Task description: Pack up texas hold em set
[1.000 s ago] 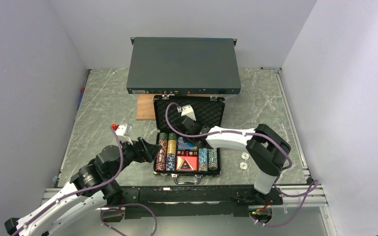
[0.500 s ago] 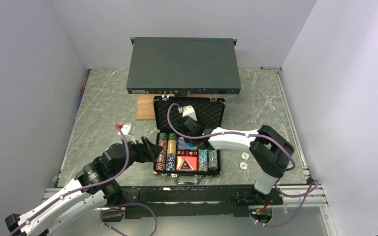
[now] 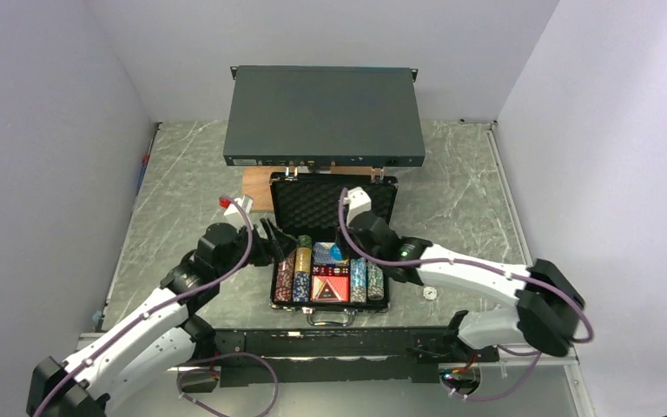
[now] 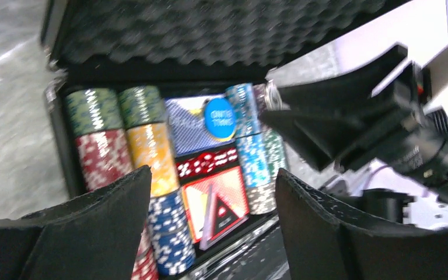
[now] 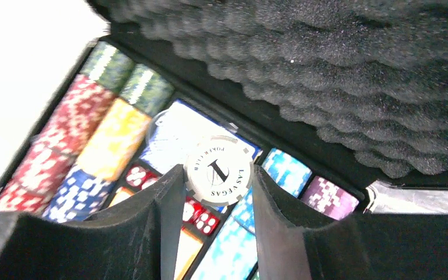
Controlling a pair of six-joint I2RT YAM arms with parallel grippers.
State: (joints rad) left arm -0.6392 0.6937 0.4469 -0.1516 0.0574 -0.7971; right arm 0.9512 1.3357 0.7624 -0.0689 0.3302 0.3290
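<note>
The black poker case [image 3: 280, 300] lies open at the table's middle, its foam lid [image 3: 313, 198] tilted back. Rows of coloured chips [image 4: 100, 154], a card deck [image 4: 216, 201], red dice [image 4: 207, 161] and a blue disc [image 4: 219, 117] fill the tray. My right gripper [image 3: 358, 254] hovers over the tray's back right and is shut on a white poker chip [image 5: 219, 171]. It also shows in the left wrist view [image 4: 280, 108]. My left gripper [image 3: 276, 239] is open and empty at the case's left side, facing the tray [image 4: 213, 192].
A large dark grey rack box [image 3: 324, 115] stands behind the case, over a wooden board [image 3: 256, 189]. One white disc [image 3: 432, 294] lies on the table right of the case, beside my right forearm. Walls close in on both sides.
My right arm has stretched out low across the table's right side, its gripper rising over the tray. My left gripper has moved towards the case's left side.
</note>
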